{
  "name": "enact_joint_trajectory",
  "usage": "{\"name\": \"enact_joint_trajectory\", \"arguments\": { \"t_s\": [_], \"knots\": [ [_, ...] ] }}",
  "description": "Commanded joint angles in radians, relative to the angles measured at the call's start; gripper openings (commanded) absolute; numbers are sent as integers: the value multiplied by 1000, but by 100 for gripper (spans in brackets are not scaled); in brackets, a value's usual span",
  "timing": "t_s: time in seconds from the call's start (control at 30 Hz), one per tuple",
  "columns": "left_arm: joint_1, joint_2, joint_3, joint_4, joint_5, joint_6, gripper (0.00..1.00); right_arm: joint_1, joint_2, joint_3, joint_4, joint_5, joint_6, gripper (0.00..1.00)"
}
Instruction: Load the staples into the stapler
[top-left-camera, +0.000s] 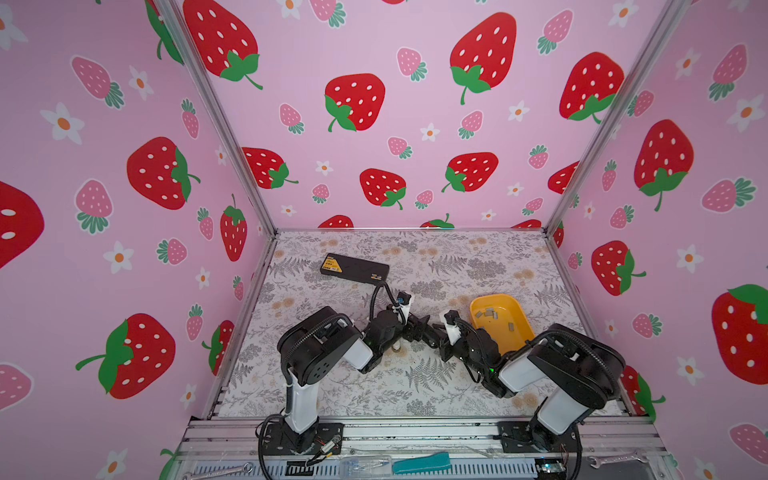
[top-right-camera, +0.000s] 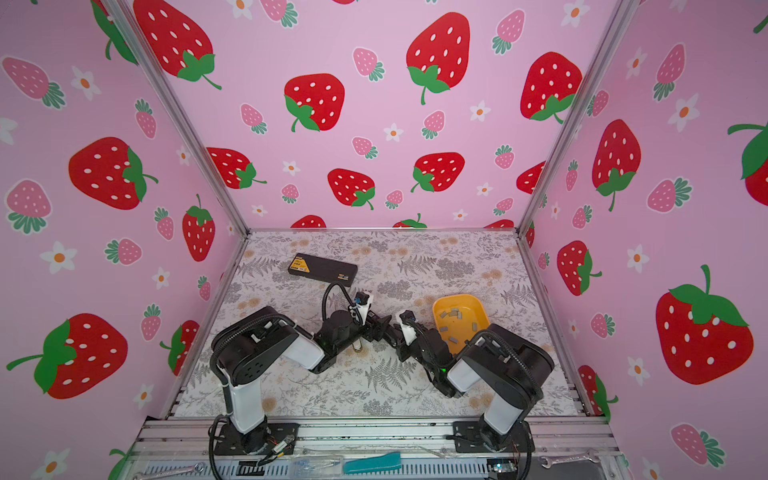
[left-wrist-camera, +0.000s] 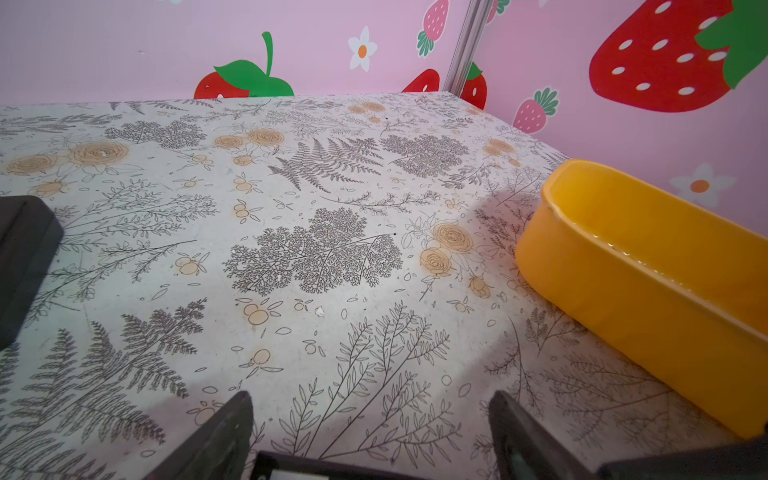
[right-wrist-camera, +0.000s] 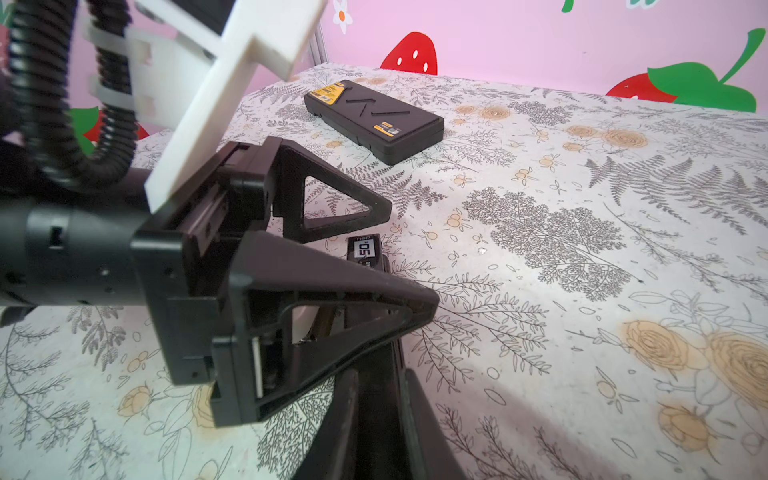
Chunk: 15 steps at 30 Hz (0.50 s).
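The stapler (right-wrist-camera: 365, 251) is a slim black bar with a white label at its far end, lying low over the floral table. In the right wrist view my right gripper (right-wrist-camera: 380, 376) is shut on its near part. My left gripper (right-wrist-camera: 411, 255) stands open, one finger on each side of the stapler's labelled end; that end (left-wrist-camera: 291, 469) also shows between the wide-apart fingers (left-wrist-camera: 224, 432) in the left wrist view. In both top views the two grippers (top-left-camera: 426, 325) (top-left-camera: 435, 333) meet mid-table. The staples (top-left-camera: 486, 312) (top-right-camera: 451, 314) lie loose in the yellow tray (top-left-camera: 492, 297).
A flat black case (top-left-camera: 355, 268) (right-wrist-camera: 374, 120) with a yellow label lies at the back left of the table. The yellow tray (left-wrist-camera: 623, 253) sits just right of the grippers, against my right arm. A teal pad (top-left-camera: 422, 463) and a wrench (top-left-camera: 615, 459) rest on the front rail.
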<state>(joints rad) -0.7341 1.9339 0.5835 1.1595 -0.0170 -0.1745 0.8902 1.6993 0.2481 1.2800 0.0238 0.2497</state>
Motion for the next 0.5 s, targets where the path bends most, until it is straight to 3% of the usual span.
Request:
{"name": "enact_joint_trajectory", "arguments": {
  "t_s": [0.0, 0.33, 0.47],
  "knots": [
    [1, 34, 12, -23, 5, 22, 90, 4, 83, -45, -73, 9, 17, 20],
    [1, 40, 6, -20, 0, 31, 89, 5, 319, -71, 182, -19, 64, 18],
    [1, 42, 8, -13, 5, 29, 89, 4, 328, -83, 219, -29, 75, 18]
  ]
}}
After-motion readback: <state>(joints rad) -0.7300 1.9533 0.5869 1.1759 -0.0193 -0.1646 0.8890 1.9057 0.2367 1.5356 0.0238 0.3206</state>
